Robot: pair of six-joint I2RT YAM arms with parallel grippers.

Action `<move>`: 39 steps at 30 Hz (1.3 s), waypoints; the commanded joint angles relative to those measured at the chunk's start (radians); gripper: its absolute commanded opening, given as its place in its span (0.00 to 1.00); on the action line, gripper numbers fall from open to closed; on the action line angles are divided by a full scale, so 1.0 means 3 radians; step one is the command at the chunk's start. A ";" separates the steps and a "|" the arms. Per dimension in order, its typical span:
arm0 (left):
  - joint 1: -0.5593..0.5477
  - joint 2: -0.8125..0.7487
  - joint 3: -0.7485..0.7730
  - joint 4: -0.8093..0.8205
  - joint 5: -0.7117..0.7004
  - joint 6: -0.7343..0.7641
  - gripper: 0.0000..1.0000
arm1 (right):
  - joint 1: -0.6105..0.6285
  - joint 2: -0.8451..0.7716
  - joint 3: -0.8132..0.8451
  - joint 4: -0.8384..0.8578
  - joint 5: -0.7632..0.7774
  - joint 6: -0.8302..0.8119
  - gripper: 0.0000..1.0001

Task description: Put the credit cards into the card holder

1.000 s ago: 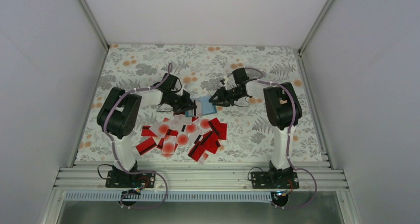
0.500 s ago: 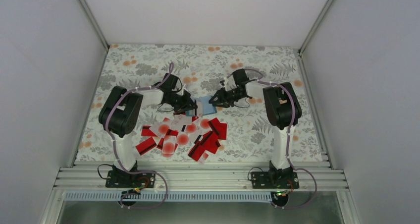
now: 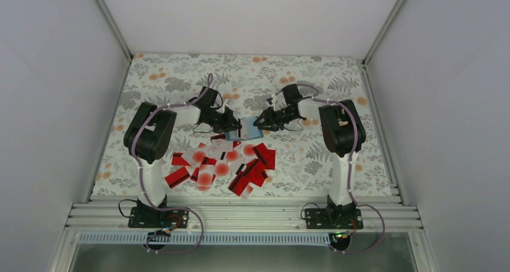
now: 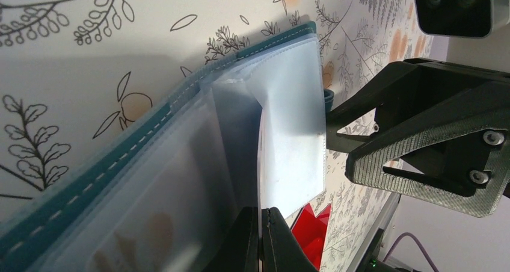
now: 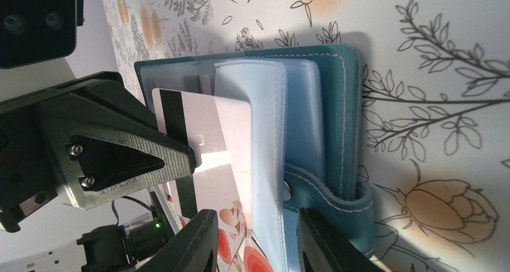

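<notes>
Your left tool point(image 4: 260, 222) pinches a thin, stiff, probably slick credit card point(image 5: 198, 117) by its edge, at the card holder point(image 5: 349, 103) on the table point(image 5: 451, 43); right tool point(image 5: 255, 248) sits narrow astride its floppy sleeves, grip unclear

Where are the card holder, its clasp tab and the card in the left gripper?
card holder point(image 5: 350, 91): right wrist view, teal outer cover edge.
clasp tab point(image 5: 334, 194): right wrist view, strap beyond the snap.
held card point(image 5: 199, 117): right wrist view, white face beside dark stripe.
</notes>
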 commanded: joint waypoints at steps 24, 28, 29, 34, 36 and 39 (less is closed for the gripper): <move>0.0025 -0.0027 -0.0080 0.0276 -0.0277 0.0046 0.02 | 0.0023 0.0098 -0.0233 0.0022 0.0003 -0.0072 0.30; 0.0027 -0.0015 -0.0160 0.0433 -0.0248 -0.0033 0.02 | 0.0026 0.0090 -0.0252 0.0034 0.0008 -0.0061 0.29; 0.0025 -0.0014 -0.0184 0.0473 -0.0241 -0.0062 0.02 | 0.0026 0.0086 -0.0258 0.0034 0.0015 -0.0061 0.29; -0.0023 -0.0004 -0.0232 0.0568 -0.0259 -0.0109 0.02 | 0.0023 0.0087 -0.0299 0.0066 0.0020 -0.0045 0.28; -0.0046 -0.0004 -0.0235 0.0590 -0.0269 -0.0132 0.02 | 0.0023 0.0084 -0.0316 0.0081 0.0025 -0.0031 0.26; -0.0080 0.0009 -0.0228 0.0620 -0.0276 -0.0169 0.02 | 0.0026 0.0081 -0.0346 0.0107 0.0028 -0.0015 0.25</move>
